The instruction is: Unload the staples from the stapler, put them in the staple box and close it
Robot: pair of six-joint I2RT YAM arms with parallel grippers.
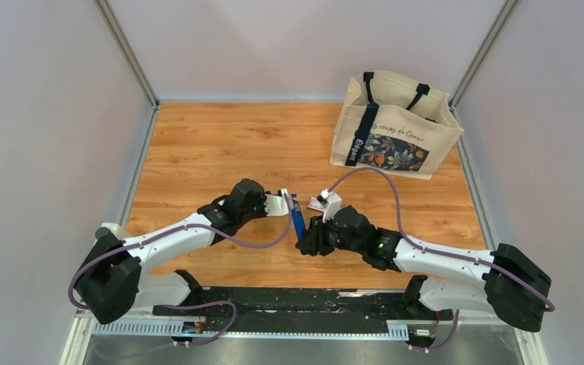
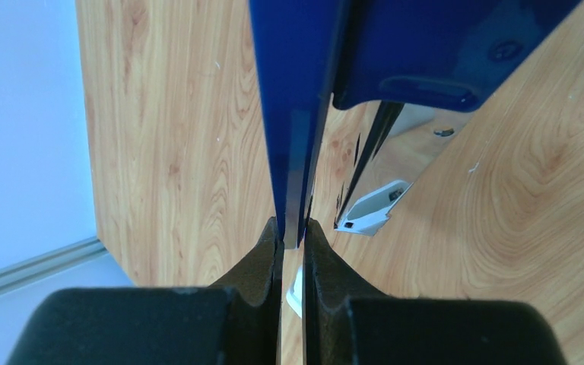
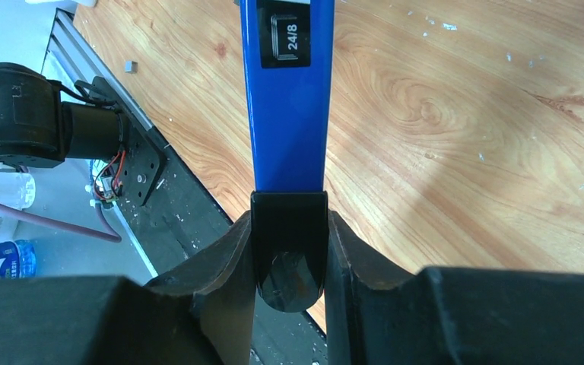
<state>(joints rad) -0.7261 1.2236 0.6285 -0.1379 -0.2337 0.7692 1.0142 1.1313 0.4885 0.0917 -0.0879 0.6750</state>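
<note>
The dark-blue stapler (image 1: pixel 297 221) is held off the wooden table between both arms at mid-front. My left gripper (image 1: pixel 290 202) is shut on a thin edge of the stapler; in the left wrist view the blue body (image 2: pixel 296 114) rises from between the pads and a silver part (image 2: pixel 395 148) hangs open beside it. My right gripper (image 1: pixel 304 245) is shut on the stapler's black rear end (image 3: pixel 289 251); the blue top (image 3: pixel 289 114) with a "24/8" label runs away from the jaws.
A beige tote bag (image 1: pixel 395 125) with black handles stands at the back right. A small white-and-pink box (image 1: pixel 321 202) lies on the table just behind my right wrist. White walls close the back and sides. A black rail (image 1: pixel 274 300) runs along the near edge.
</note>
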